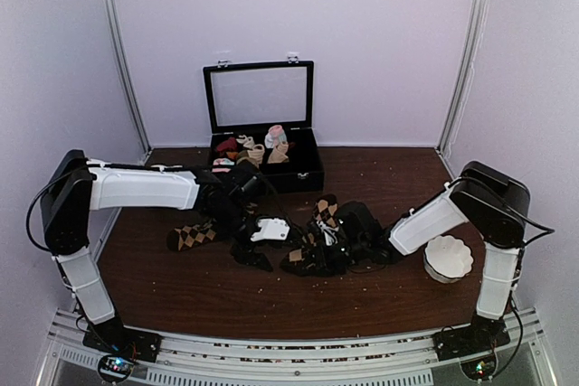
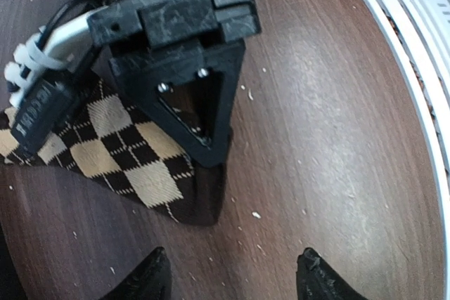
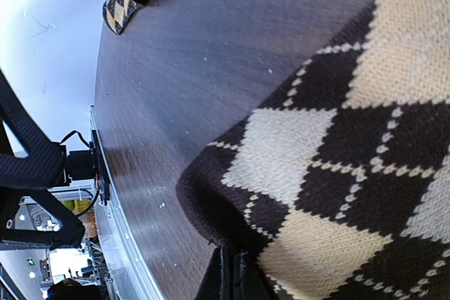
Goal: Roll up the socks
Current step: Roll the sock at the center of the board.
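Our right fingers (image 3: 223, 273) clamp the socks (image 3: 337, 138), left fingers (image 2: 151, 280) apart; we'd grab that loose end (image 2: 198, 205) low against the desk (image 2: 316, 138).

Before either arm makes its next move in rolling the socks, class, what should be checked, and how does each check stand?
1. Right gripper jaws shut on the socks: ok.
2. Left gripper jaws open, nothing between them: ok.
3. Left jaws over sock fabric: not ok. They are over bare table, just beyond the sock's dark tip.
4. Socks lying flat and stacked: not ok. From above, one argyle end lies apart from the bunch at the right gripper.
5. White bowl clear of the socks: ok.
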